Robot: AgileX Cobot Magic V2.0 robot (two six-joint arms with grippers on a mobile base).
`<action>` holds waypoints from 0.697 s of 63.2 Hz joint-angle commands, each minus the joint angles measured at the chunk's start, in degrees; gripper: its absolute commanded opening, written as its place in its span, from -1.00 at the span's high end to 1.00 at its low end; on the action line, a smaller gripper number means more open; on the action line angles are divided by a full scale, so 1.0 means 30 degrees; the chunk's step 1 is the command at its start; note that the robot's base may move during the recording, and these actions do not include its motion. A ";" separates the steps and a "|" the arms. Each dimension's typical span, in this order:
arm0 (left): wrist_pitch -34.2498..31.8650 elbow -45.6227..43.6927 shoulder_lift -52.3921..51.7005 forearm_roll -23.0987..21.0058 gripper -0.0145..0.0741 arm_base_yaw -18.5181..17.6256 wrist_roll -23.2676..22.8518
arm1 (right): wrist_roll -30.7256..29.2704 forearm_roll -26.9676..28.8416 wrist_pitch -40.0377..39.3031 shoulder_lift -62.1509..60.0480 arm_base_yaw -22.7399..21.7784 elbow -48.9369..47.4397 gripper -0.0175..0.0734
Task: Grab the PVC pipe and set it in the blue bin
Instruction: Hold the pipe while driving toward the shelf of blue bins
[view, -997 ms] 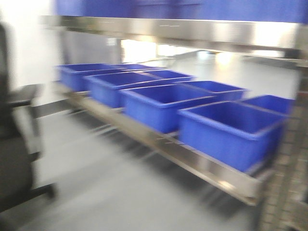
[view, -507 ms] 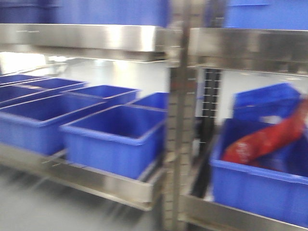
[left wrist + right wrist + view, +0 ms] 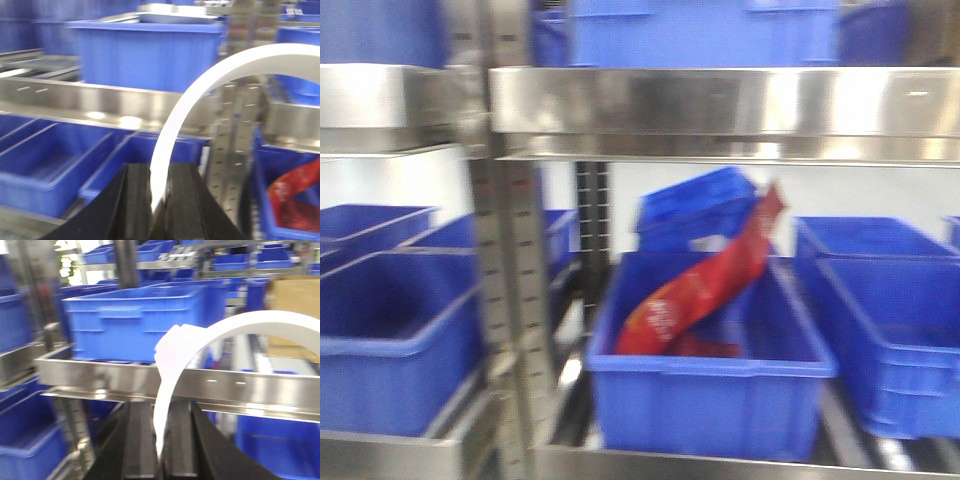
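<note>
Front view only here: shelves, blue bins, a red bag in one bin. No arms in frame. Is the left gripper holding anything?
Observer: Yes. In the left wrist view, the left gripper is shut on a white plastic strip, which arcs up and over to the right.
Operator: And the right one?
Observer: Same there. In the right wrist view, the right gripper is shut on a second white strip, also curving up and to the right.
</note>
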 commanded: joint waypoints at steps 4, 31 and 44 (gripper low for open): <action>-0.0441 -0.0029 -0.0077 -0.0109 0.92 0.0043 -0.0044 | -0.0043 -0.0053 -0.0456 -0.0025 0.0066 0.0030 0.98; -0.0441 -0.0029 -0.0077 -0.0109 0.92 0.0043 -0.0044 | -0.0043 -0.0053 -0.0456 -0.0025 0.0066 0.0030 0.98; -0.0441 -0.0029 -0.0077 -0.0109 0.92 0.0043 -0.0044 | -0.0043 -0.0053 -0.0456 -0.0025 0.0066 0.0030 0.98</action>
